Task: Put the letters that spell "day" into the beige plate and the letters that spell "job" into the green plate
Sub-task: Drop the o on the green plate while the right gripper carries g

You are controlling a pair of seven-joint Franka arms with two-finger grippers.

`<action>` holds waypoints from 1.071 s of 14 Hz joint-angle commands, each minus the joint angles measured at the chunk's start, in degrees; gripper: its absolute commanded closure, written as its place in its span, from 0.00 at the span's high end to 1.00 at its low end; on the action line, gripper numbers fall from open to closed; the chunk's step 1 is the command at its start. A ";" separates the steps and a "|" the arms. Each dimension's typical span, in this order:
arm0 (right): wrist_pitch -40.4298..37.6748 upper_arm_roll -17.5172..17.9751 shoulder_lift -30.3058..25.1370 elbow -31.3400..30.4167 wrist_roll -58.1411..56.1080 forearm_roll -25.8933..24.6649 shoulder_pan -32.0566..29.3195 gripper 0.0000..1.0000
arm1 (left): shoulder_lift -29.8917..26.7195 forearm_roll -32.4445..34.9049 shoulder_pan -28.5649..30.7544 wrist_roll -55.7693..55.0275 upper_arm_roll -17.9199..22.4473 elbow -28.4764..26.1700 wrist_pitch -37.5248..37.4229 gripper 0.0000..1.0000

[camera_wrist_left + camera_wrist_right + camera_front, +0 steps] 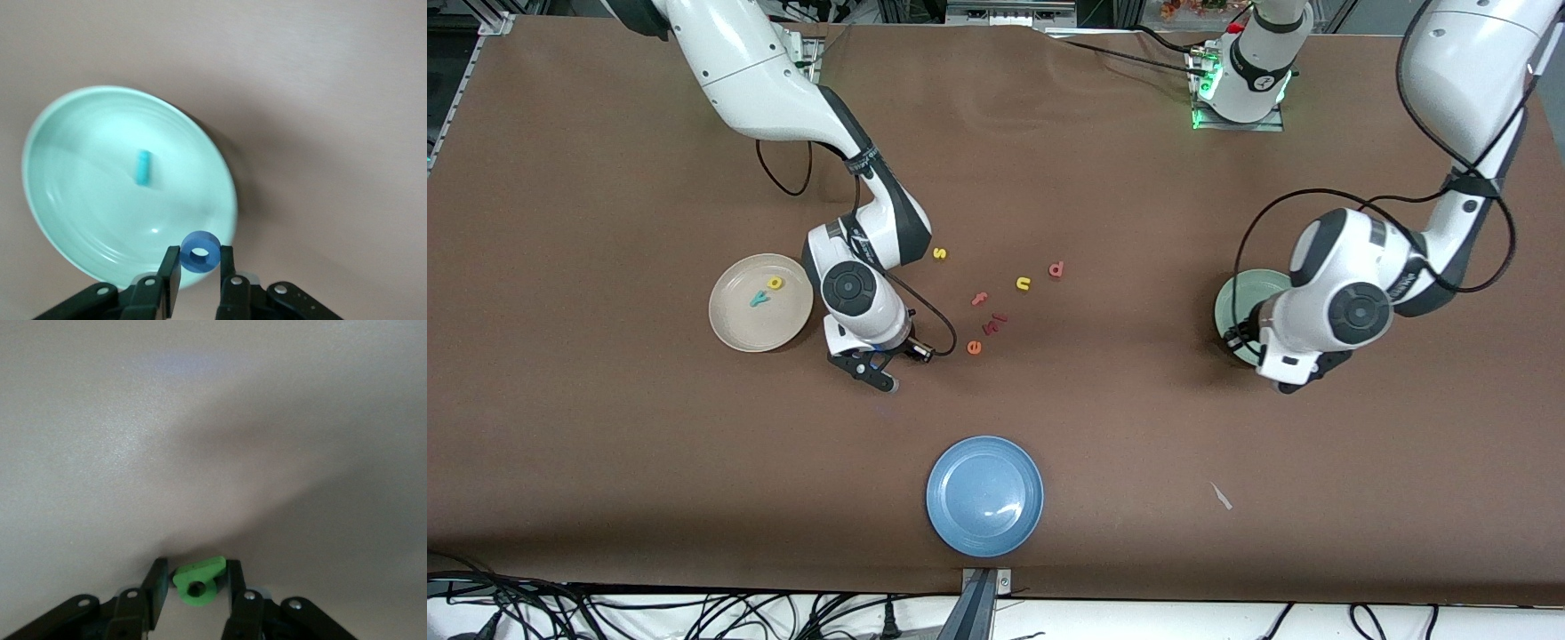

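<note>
Blue plate (984, 495) sitting closest to the front camera, mid-table. Farther up, loose leftovers: yellow s (939, 253), yellow u/n shape (1023, 284), pink f (979, 299), small pink piece (997, 318), orange e (974, 348). Scrap of white paper (1221, 496) toward the left arm's end.

table (605, 444): brown cover | on it: beige plate (734, 329), green plate (1232, 302), blue plate (984, 496), loose letters (1014, 284) mid-table

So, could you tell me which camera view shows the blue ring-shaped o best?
The left wrist view: the blue o sits clearly between the left gripper's fingers, at the green plate's rim. In the front view the left arm hides it; the right wrist view shows only the green letter in the right gripper.
</note>
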 commanded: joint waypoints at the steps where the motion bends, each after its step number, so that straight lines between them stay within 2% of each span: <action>1: 0.21 -0.06 1.01 1.09 0.19 -0.83 0.16 0.27 | 1.06 0.41 3.49 7.02 -0.44 -1.94 -0.34 0.00; 4: -0.57 -0.50 0.13 1.36 -0.87 -0.83 -0.10 0.24 | 3.35 1.11 5.69 9.49 -0.26 -2.64 -0.34 0.03; 5: -1.62 -0.68 -0.48 1.36 -1.22 -1.18 -0.19 0.24 | 3.53 1.02 5.87 9.49 -0.26 -2.82 -0.34 0.29; 6: -3.46 -1.55 -1.27 1.44 -2.35 -1.96 -0.19 0.24 | 3.44 1.02 6.13 9.15 -0.35 -2.91 -0.43 0.75; 7: -5.22 -2.25 -2.41 1.53 -3.93 -2.15 -0.19 0.24 | 3.00 0.76 6.13 8.53 -0.43 -2.83 -0.69 1.00; 9: -8.99 -4.18 -4.35 1.44 -8.32 -2.06 -0.37 0.24 | 1.95 0.23 5.87 8.44 -2.18 -1.25 -5.15 1.00; 12: -16.28 -7.78 -7.42 0.83 -15.88 -1.53 -0.45 0.24 | 0.11 -0.64 5.96 4.78 -8.50 -0.72 -7.64 1.00; 14: -18.24 -10.77 -11.10 -3.80 -23.06 -1.01 -1.15 0.23 | 0.01 -5.11 5.79 -1.55 -12.98 -0.10 -6.76 1.00; 15: -17.46 -11.74 -14.43 -8.61 -28.24 -0.48 -2.12 0.23 | 0.10 -5.91 5.61 -7.06 -14.92 -0.19 -4.67 1.00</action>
